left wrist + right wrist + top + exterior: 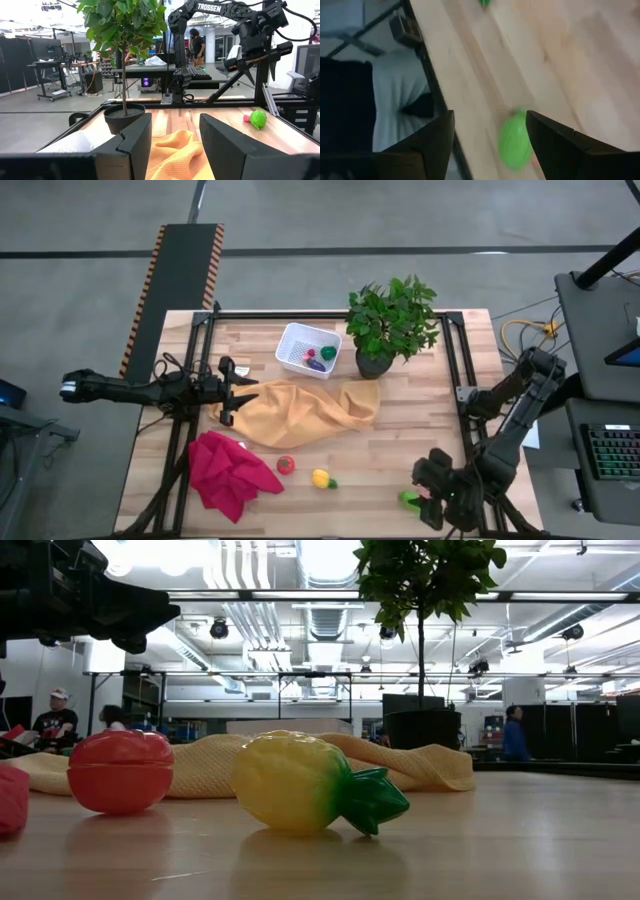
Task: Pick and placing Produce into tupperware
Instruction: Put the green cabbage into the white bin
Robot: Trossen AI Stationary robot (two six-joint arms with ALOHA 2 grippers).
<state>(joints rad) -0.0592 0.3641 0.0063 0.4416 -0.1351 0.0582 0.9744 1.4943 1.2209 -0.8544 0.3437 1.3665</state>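
Gripper on the right arm [487, 145] is hovering open and empty over green toy produce [514, 140] (small, light, smooth, likely slippery) at the table's near right edge; pinching across its middle seems best.

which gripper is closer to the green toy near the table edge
Right. The right gripper hangs over the green toy, fingers open above it. The left gripper waits far across the table, at the yellow cloth.
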